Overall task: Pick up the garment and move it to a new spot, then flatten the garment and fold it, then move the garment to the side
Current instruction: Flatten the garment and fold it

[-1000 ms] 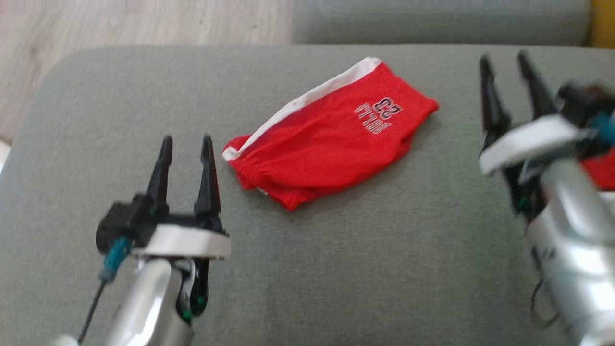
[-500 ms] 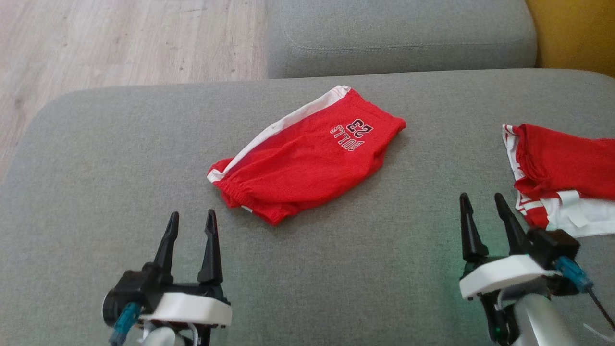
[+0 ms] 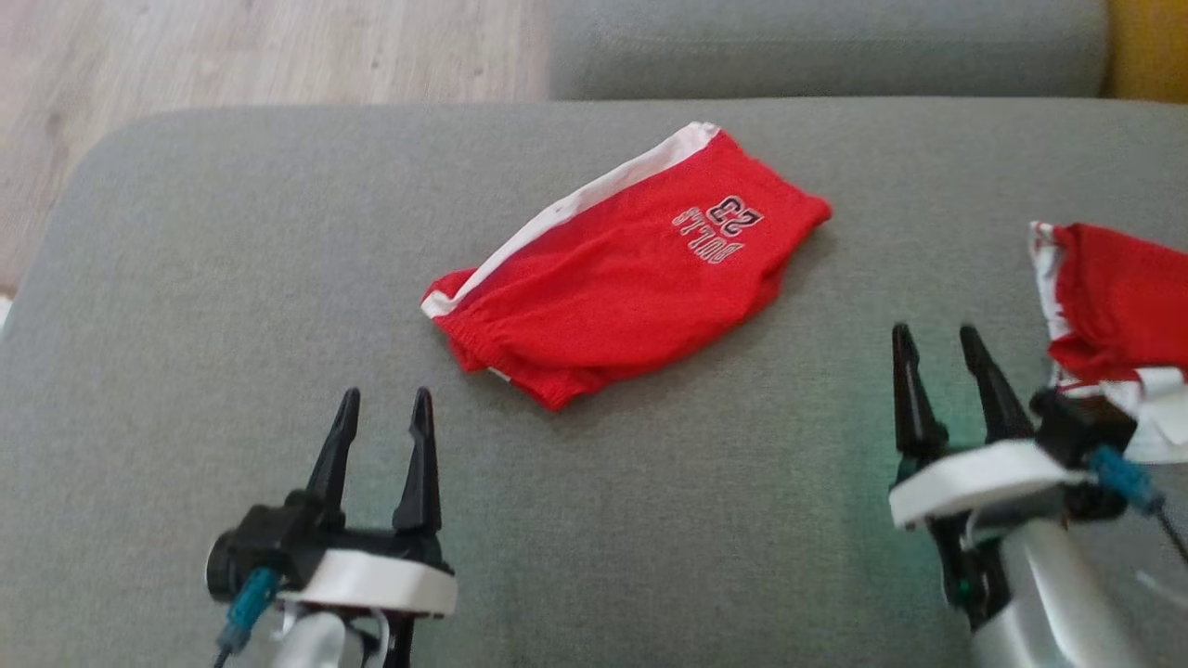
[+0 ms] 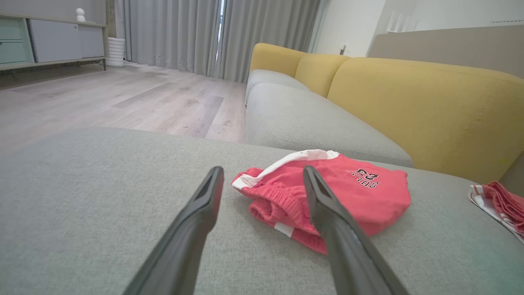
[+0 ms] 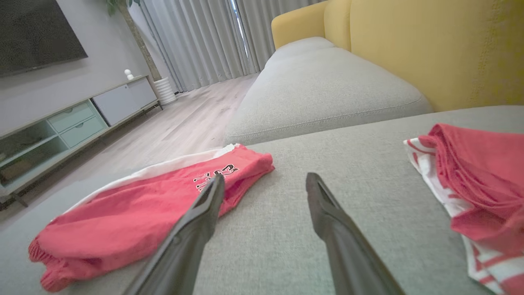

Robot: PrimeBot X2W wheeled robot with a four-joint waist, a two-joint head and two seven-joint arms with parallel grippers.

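Observation:
The garment (image 3: 631,278) is a pair of red shorts with a white side stripe and a "BULLS 23" print. It lies folded in the middle of the grey cushion (image 3: 232,278); I also see it as the garment (image 4: 356,192) and the garment (image 5: 135,213). My left gripper (image 3: 386,397) is open and empty, hovering a short way in front of the shorts' waistband end. In its own view the left gripper (image 4: 263,170) points at that end. My right gripper (image 3: 934,332) is open and empty, right of the shorts; the right gripper (image 5: 266,177) has bare cushion between its fingers.
A second red and white garment (image 3: 1114,306) lies bunched at the cushion's right, just right of my right gripper, and shows as that garment (image 5: 470,176). Another grey seat cushion (image 3: 817,46) adjoins at the back, with a yellow backrest (image 4: 430,102). Wooden floor (image 3: 232,46) lies beyond the cushion's left edge.
The head view has shifted. My right gripper has drawn back from the far right down to the near right, uncovering the second garment. The left gripper has drawn back too. The shorts lie unmoved.

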